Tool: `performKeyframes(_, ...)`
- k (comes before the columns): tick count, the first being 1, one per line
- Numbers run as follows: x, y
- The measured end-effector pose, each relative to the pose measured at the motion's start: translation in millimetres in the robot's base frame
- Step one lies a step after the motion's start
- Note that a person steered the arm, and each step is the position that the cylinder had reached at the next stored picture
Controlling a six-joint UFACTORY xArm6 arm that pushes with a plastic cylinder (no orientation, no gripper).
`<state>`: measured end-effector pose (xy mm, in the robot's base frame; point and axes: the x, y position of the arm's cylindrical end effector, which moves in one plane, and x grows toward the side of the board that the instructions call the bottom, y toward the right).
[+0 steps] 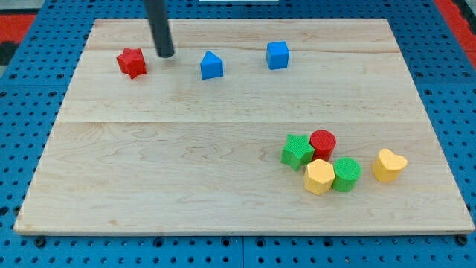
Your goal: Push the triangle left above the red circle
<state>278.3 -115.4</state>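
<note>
My tip (pixel 165 53) between red star (pixel 132 62) and blue triangle (pixel 211 65) — touching neither

The blue triangle (pixel 211 65) lies flat near the desk's top edge, left of centre, its peak pointing to the view's top. The red circle (pixel 323 141) sits well apart at lower right, touching neighbouring blocks.

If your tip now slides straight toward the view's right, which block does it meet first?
Most likely the blue triangle block. My tip sits between it and the red star, slightly nearer the view's top, so it may only clip the triangle's upper edge.
</note>
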Motion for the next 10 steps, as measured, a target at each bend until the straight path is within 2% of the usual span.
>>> performKeyframes(1, 32.3, 22.8)
performKeyframes(2, 57.0, 74.6)
performKeyframes(3, 46.8, 50.1)
performKeyframes(4, 14.3, 12.3)
performKeyframes(5, 8.6, 65.8)
performKeyframes(7, 75.7, 124.4)
performKeyframes(8, 62.9, 98.2)
performKeyframes(9, 64.3, 148.2)
performKeyframes(10, 92.0, 257.6)
